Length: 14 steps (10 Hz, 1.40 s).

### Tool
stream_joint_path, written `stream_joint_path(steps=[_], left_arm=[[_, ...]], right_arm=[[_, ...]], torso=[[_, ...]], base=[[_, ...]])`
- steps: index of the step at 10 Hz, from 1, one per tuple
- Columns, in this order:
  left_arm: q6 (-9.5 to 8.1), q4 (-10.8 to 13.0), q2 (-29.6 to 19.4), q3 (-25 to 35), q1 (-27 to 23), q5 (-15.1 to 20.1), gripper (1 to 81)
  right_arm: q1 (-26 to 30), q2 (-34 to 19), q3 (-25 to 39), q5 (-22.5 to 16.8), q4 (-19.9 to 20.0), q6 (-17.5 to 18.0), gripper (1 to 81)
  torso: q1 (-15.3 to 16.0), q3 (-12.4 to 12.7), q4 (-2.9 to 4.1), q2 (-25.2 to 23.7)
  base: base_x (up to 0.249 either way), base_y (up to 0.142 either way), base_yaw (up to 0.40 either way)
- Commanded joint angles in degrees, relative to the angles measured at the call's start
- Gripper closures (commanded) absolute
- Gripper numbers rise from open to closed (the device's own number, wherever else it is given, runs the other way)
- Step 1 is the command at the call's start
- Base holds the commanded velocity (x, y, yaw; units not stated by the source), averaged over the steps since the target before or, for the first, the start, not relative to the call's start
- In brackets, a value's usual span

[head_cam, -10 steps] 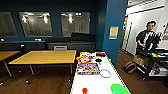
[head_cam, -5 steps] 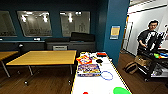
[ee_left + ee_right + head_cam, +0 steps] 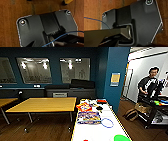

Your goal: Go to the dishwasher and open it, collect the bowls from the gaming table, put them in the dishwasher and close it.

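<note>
The green bowl lies at the near end of the gaming table, beside a blue ring; it seems light, stiff plastic, best taken by the rim; whether the grippers are apart, I cannot tell.

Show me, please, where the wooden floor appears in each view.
Head view: floor under the yellow table, beside the gaming table.
Left wrist view: floor behind the dark plate.
Right wrist view: floor behind the dark plate.
Shared landmark: the blue cable crosses both wrist views.
</note>
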Motion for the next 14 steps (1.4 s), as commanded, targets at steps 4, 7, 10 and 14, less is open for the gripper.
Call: stream_joint_path(steps=[4,7,10,14], left_arm=[[0.0,0.12,-0.24,0.17,-3.51,2.91,1.0],[0.09,0.12,-0.07,0.17,-3.51,2.38,1.0],[0.09,-0.05,0.02,0.17,-3.51,2.21,1.0],[0.09,-0.05,0.02,0.17,-3.51,2.21,1.0]], right_arm=[[4.41,-24.23,35.04,3.52,1.41,6.5,1.0],[8.98,-36.46,50.34,3.79,1.59,10.48,1.0],[14.34,-45.59,60.18,3.79,6.33,10.92,1.0],[21.54,-55.88,70.3,3.18,9.49,11.27,1.0]], torso=[[0.0,0.0,0.0,0.0],[0.0,0.0,0.0,0.0],[0.0,0.0,0.0,0.0],[0.0,-2.44,0.0,0.0]], base=[[0.0,0.0,0.0],[0.0,0.0,0.0],[0.0,0.0,0.0],[0.0,0.0,0.0]])
